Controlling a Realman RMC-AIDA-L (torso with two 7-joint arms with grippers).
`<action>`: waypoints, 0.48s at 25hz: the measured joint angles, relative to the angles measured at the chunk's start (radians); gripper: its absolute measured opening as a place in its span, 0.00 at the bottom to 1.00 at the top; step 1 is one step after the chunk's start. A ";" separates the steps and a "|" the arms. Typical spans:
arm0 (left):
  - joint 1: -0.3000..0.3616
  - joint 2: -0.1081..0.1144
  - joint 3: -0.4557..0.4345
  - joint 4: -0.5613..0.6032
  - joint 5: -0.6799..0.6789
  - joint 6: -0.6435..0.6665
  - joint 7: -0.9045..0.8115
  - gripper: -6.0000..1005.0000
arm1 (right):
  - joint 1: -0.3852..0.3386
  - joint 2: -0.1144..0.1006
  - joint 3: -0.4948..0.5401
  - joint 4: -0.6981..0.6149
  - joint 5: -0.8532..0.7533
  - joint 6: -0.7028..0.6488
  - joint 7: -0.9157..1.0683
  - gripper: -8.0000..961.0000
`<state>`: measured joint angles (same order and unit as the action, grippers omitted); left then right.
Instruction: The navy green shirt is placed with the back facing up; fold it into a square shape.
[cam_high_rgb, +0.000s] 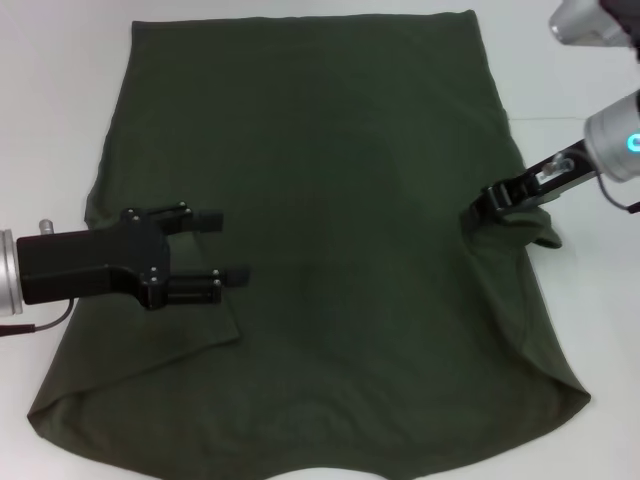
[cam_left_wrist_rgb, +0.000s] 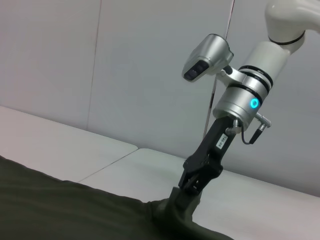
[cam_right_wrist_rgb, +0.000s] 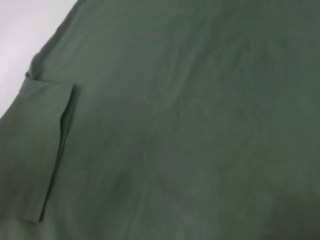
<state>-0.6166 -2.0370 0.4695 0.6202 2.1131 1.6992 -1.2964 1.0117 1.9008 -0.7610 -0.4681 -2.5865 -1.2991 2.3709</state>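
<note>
The navy green shirt (cam_high_rgb: 330, 230) lies spread flat on the white table, plain side up, and fills most of the head view. Its left sleeve (cam_high_rgb: 190, 325) is folded inward over the body; that flap (cam_right_wrist_rgb: 45, 150) also shows in the right wrist view. My left gripper (cam_high_rgb: 222, 245) hovers open well above that folded sleeve, holding nothing. My right gripper (cam_high_rgb: 487, 205) is at the shirt's right edge, shut on the bunched right sleeve (cam_high_rgb: 525, 225). In the left wrist view the right gripper (cam_left_wrist_rgb: 187, 192) pinches a raised lump of cloth (cam_left_wrist_rgb: 170, 212).
The white table (cam_high_rgb: 590, 330) shows bare along the right side and at the far left corner (cam_high_rgb: 50, 100). A seam in the tabletop (cam_left_wrist_rgb: 107, 167) runs behind the shirt. A pale wall (cam_left_wrist_rgb: 125, 65) stands beyond.
</note>
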 joint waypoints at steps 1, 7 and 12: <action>0.000 0.000 0.000 0.001 0.000 0.000 0.001 0.86 | 0.003 0.005 -0.008 0.006 0.000 0.008 0.008 0.05; 0.001 0.000 0.001 0.001 0.004 -0.003 0.006 0.86 | 0.013 0.025 -0.014 0.014 0.005 0.010 0.025 0.06; 0.002 -0.001 0.002 0.001 0.005 -0.003 0.010 0.86 | 0.014 0.027 -0.013 0.012 0.037 -0.004 0.033 0.40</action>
<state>-0.6148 -2.0375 0.4712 0.6213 2.1184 1.6966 -1.2868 1.0259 1.9279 -0.7740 -0.4557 -2.5496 -1.3026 2.4043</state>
